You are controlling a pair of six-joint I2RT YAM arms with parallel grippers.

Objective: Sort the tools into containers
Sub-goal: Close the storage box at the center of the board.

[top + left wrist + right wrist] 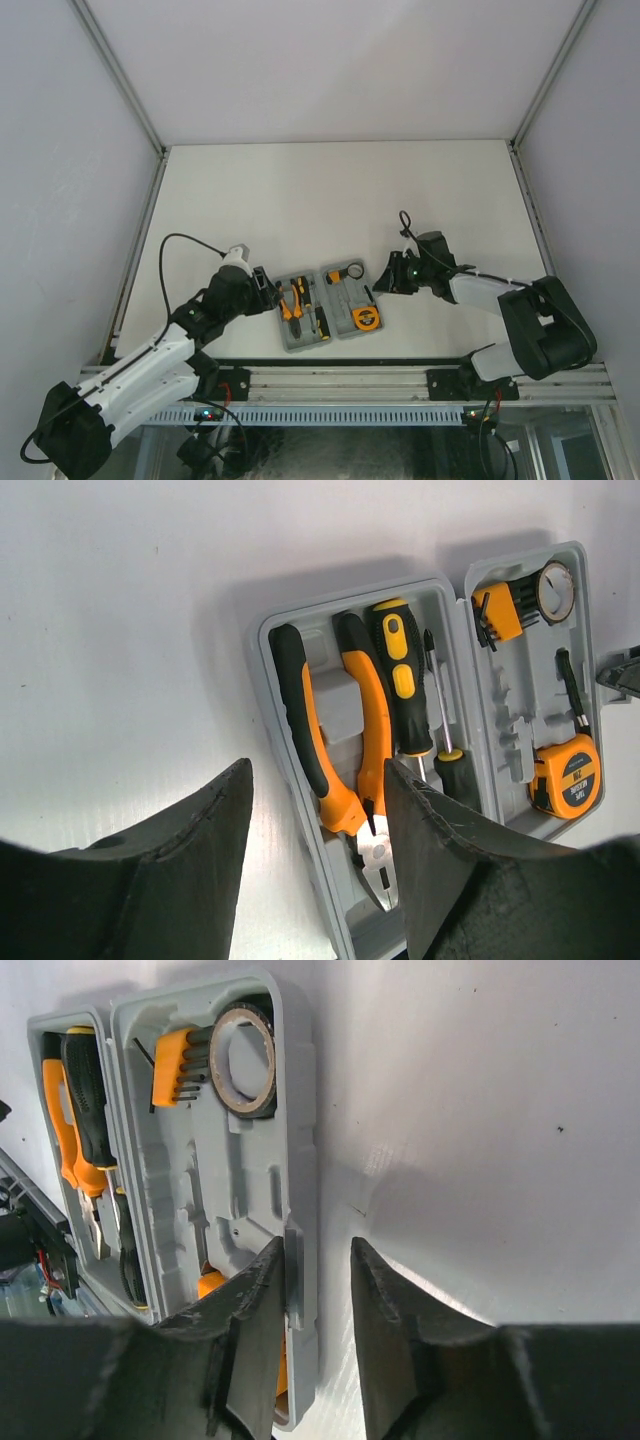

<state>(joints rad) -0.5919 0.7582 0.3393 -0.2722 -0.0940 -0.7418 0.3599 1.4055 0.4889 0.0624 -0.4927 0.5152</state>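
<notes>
The open case point(340, 708) lies flat on the table point(330, 190) close to the front edge, between the two arms. It is grey moulded plastic with rounded corners and shaped recesses.

At the near end of its right half sits the round orange tape measure point(568, 778). A slim black tool point(572, 692) lies beyond it, and the orange bit set point(497, 610) and the ring point(245, 1110) are at the far end. The left half holds the pliers point(372, 720), with black-and-orange handles and bare steel jaws. Beside them are a fat black-and-yellow screwdriver point(398, 670) and a small screwdriver point(455, 770).

The left wrist view shows all of these at once. The right wrist view shows the ring as a hollow tan hoop, and a finger hides most of the tape measure there. Only the top view shows both arms flanking the case.

The left gripper point(315, 780) is spread wide, its matte black wedge fingers pinching nothing. Part of the case's left half shows in the gap between them.

The right gripper point(316, 1248) has its fingers narrowly apart astride the outer rim of the right half. One finger is over the inside of the case and the other over the table. A strip of white table shows between the rim and the outer finger, so the rim is not pinched.
</notes>
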